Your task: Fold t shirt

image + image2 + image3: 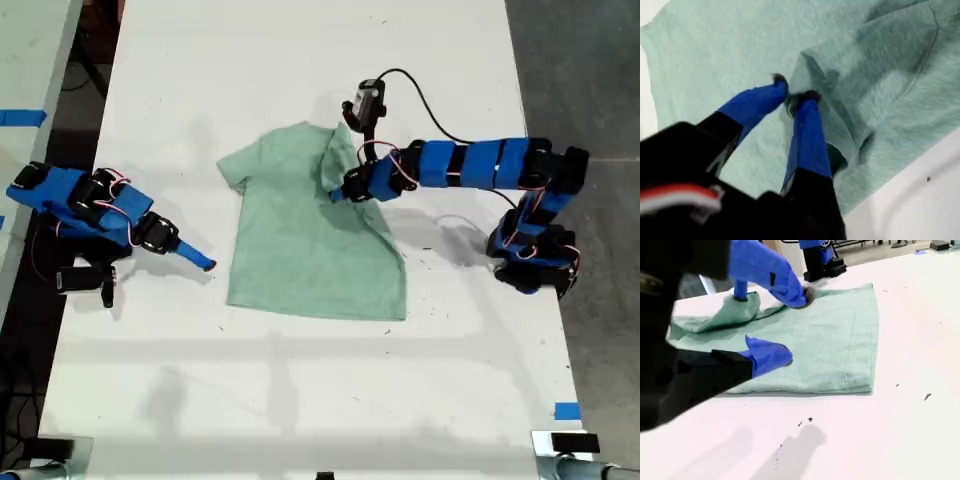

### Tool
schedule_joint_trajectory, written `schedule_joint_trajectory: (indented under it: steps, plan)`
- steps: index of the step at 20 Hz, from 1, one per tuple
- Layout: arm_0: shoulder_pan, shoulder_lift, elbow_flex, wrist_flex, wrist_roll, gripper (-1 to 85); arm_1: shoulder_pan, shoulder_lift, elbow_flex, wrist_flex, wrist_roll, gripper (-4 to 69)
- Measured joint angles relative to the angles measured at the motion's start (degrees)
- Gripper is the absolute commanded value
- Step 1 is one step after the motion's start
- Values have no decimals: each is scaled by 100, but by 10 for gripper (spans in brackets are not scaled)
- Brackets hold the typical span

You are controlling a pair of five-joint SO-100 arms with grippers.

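We see the t shirt point(300, 240) lying flat in the middle of the white table point(300, 400). One sleeve side is pulled over onto the shirt's body. My first gripper point(792, 95) is on top of the shirt at that folded part, and its blue fingers point(807, 135) are pinched tight on a bunch of the green cloth. My second gripper point(790, 322) sits on the table beside the shirt, not touching it. Its fingers point(767, 355) are wide apart and hold nothing.
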Motion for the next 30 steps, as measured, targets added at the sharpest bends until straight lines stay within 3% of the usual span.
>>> schedule_joint_trajectory:
  steps: [2, 3, 4, 6, 8, 12, 15, 17, 30]
  plan:
    - [0, 0, 0, 0, 0, 147, 0, 0, -343, 457, -88, 199]
    - [0, 0, 0, 0, 0, 147, 9, 26, -519, 835, -123, 136]
    - [0, 0, 0, 0, 0, 147, 35, 158, -615, 1239, -141, 5]
    - [0, 0, 0, 0, 0, 147, 290, 800, -589, 2039, -141, 6]
    - [0, 0, 0, 0, 0, 147, 536, 2048, 88, 2391, -123, 7]
    - [0, 0, 0, 0, 0, 147, 387, 5766, 3006, 2417, 387, 8]
    - [0, 0, 0, 0, 0, 147, 123, 9123, 5810, 2953, 1020, 8]
    - [0, 0, 0, 0, 0, 147, -167, 10345, 7225, 2936, 1292, 8]
    - [-9, 0, 0, 0, 0, 146, -299, 10582, 7444, 3059, 1986, 8]
